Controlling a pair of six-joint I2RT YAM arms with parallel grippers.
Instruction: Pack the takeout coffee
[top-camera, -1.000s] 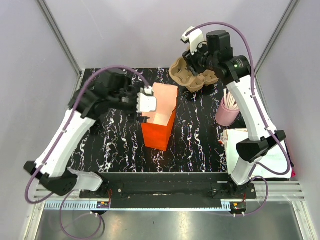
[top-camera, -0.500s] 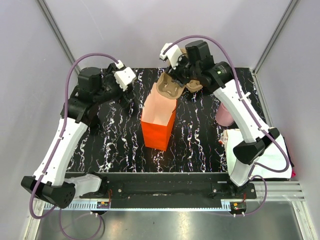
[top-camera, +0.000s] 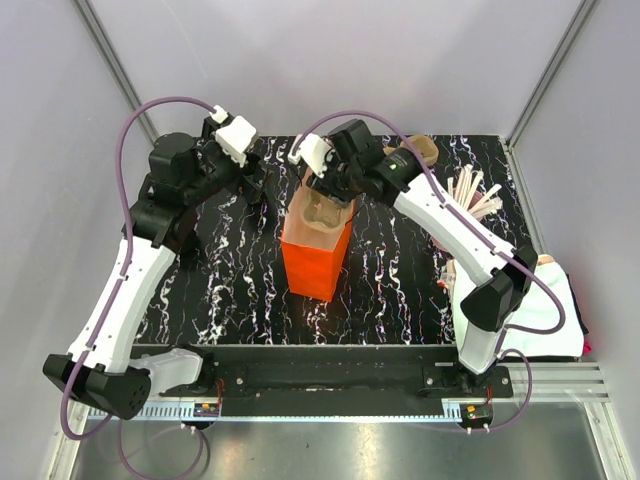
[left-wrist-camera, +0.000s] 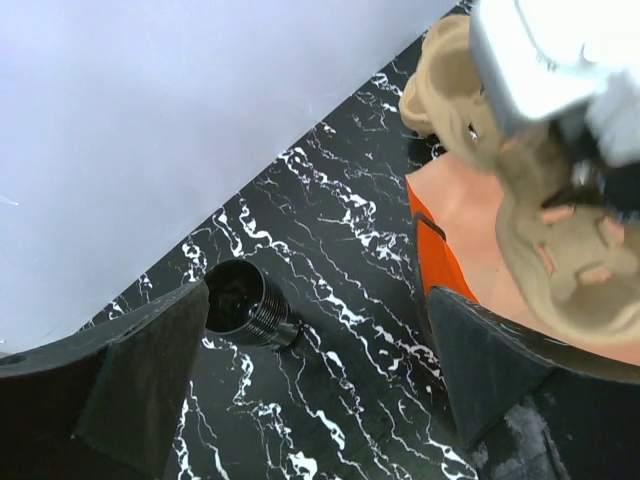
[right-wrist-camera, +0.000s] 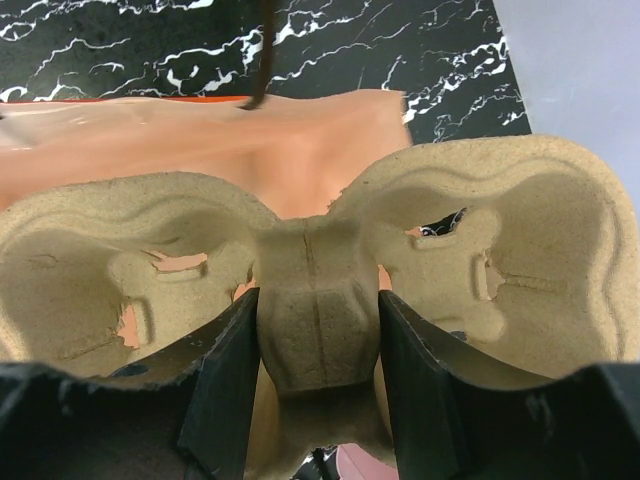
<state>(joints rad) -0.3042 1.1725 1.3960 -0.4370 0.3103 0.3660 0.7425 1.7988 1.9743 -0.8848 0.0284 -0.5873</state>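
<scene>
The takeout coffee (left-wrist-camera: 238, 302), a small black cup with a ribbed top, sits on the black marble table just beyond my left gripper's left fingertip. I cannot make it out in the top view. My left gripper (left-wrist-camera: 320, 400) (top-camera: 258, 188) is open and empty, left of the orange paper bag (top-camera: 318, 265) (left-wrist-camera: 440, 250). My right gripper (right-wrist-camera: 318, 360) (top-camera: 328, 195) is shut on the middle ridge of the brown pulp two-cup tray (right-wrist-camera: 480, 250) (top-camera: 322, 210) (left-wrist-camera: 560, 250). It holds the tray in the bag's open mouth (right-wrist-camera: 300, 140).
A pink cup's white sticks (top-camera: 472, 192) show at the right behind the right arm. A brown pulp piece (top-camera: 418, 151) lies at the back right. A white cloth (top-camera: 548, 305) lies at the table's right edge. Grey walls (left-wrist-camera: 150, 120) enclose the table.
My right arm has carried the pulp tray left and down from the back right into the bag's mouth. My left gripper has drawn back from the bag's edge a little to the left.
</scene>
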